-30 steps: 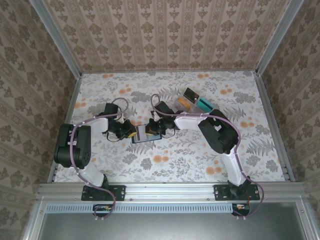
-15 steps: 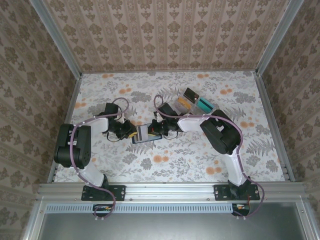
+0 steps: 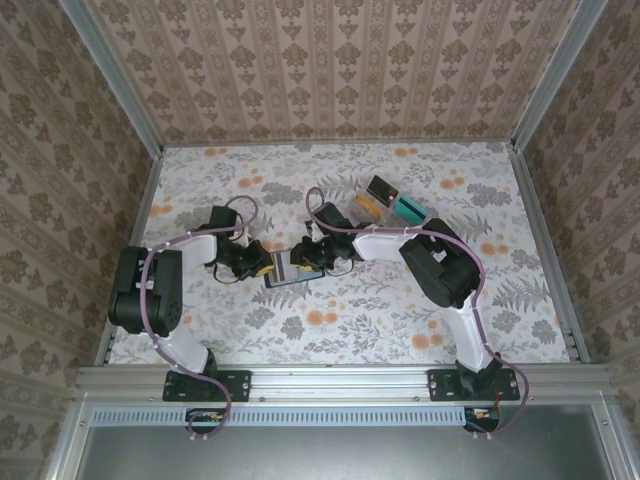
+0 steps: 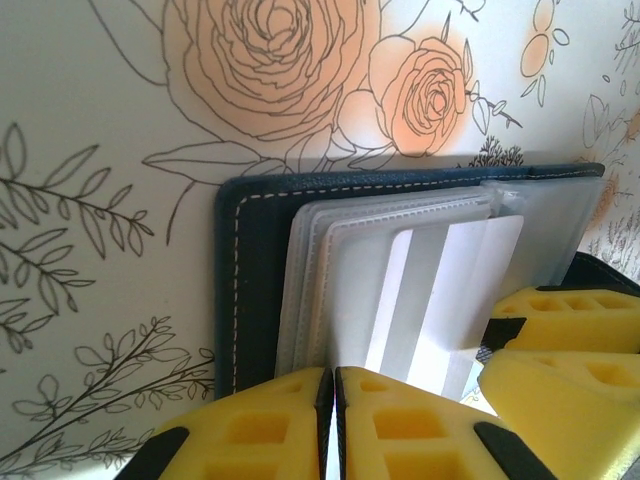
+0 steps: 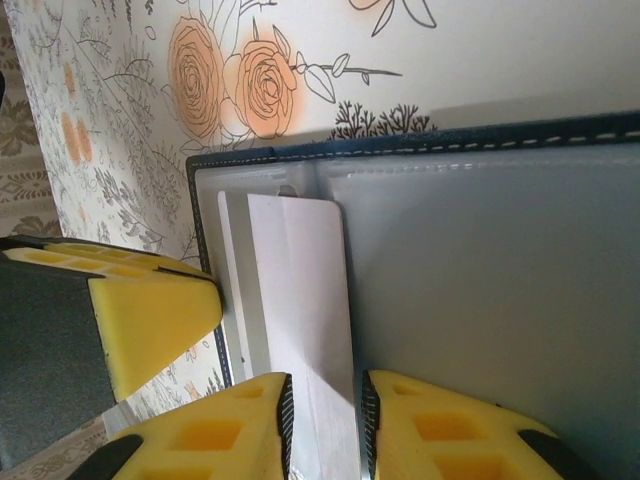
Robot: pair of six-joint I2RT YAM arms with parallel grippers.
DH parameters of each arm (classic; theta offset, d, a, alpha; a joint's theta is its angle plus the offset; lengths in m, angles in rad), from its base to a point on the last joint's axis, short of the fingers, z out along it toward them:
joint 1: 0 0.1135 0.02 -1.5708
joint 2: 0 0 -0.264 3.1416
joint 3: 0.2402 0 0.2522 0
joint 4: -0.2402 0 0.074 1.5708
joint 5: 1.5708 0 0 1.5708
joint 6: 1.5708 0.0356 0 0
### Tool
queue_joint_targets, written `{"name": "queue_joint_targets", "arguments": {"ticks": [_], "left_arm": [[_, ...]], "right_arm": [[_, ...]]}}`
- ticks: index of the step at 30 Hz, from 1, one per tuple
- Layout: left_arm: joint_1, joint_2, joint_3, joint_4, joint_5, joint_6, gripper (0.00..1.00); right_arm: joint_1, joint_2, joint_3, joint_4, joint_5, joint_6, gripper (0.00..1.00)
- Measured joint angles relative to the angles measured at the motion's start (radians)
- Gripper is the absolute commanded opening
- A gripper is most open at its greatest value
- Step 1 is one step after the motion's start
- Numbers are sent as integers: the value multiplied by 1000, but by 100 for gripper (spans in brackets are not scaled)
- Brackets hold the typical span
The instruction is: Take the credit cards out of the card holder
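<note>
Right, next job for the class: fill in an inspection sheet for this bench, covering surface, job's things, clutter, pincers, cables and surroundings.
Surface: table under a floral cloth, lying flat.
Job's things: card holder lies open between the two arms; a pale credit card shows among its clear sleeves.
Clutter: clear tray behind the card holder, with orange, dark and teal items inside.
Pincers: left pincer nearly shut at the card holder's edge; right pincer slightly open over the credit card.
Cables: purple cables run along both arms.
Surroundings: wallpapered walls and a metal frame.
</note>
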Motion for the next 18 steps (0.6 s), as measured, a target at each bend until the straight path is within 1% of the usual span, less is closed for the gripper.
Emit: {"name": "queue_joint_targets", "arguments": {"ticks": [4, 7, 12, 15, 18], "left_arm": [[2, 3, 0, 0, 7, 4, 14], [2, 6, 2, 1, 10, 7, 13], [2, 8, 4, 1, 14, 11, 13], [2, 8, 4, 1, 14, 14, 13], [2, 8, 4, 1, 14, 14, 13]], "right_arm": [[2, 8, 13, -6, -15, -1, 26], [4, 16, 17, -6, -21, -3, 21], [3, 17, 17, -5, -26, -5, 7], [1, 15, 15, -2, -25, -9, 0], [-6, -11, -16, 8, -10, -23, 0]]}}
